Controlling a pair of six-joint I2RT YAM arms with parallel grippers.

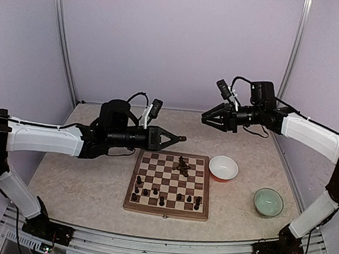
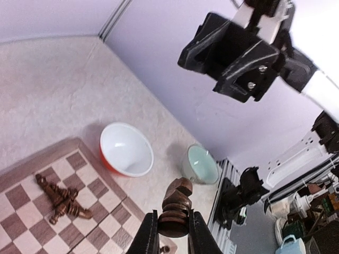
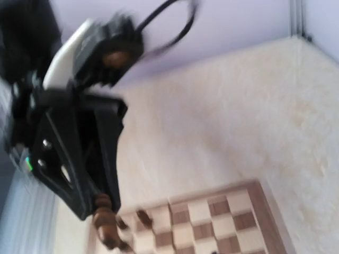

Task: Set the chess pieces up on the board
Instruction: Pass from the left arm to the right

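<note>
Above the far edge of the board, left gripper clamps one dark chess piece aloft, right gripper hangs open-jawed, empty; handover step, judged: next pass it to the right gripper.

Checkered wooden board: far-left squares open; heap of dark pieces blocks far centre; white bowl flanks right edge.

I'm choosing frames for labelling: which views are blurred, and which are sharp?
Right wrist view: smeared by motion, the board soft-edged. Left wrist view: sharp, the held chess piece crisp. Top external view: sharp and evenly lit, but the chess pieces look tiny.
</note>
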